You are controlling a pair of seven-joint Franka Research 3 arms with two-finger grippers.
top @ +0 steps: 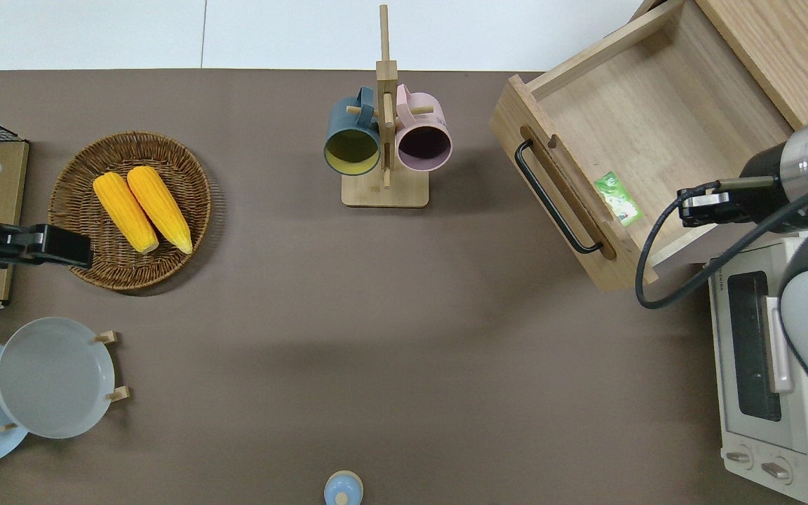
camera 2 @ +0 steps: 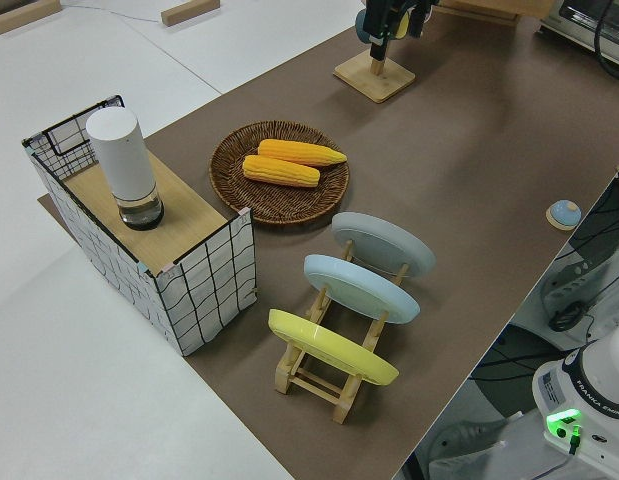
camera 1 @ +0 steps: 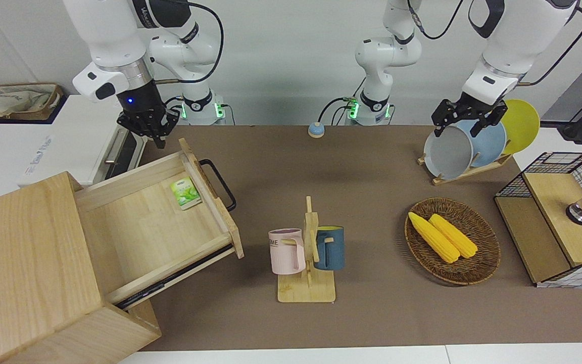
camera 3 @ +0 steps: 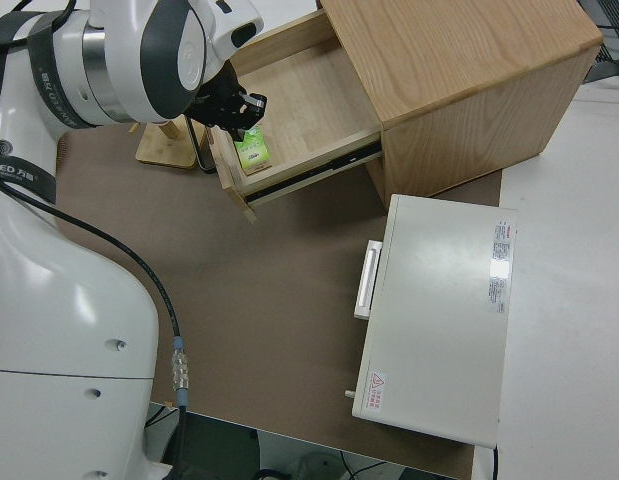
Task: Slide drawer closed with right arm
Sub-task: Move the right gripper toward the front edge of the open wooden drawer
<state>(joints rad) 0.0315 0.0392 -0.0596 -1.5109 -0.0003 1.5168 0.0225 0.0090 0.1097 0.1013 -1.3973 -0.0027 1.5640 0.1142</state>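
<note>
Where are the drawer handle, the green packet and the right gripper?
drawer handle (camera 1: 219, 183), front view, middle of the black loop
green packet (top: 618, 198), overhead view, its face
right gripper (camera 1: 155, 136), front view, between fingertips
</note>
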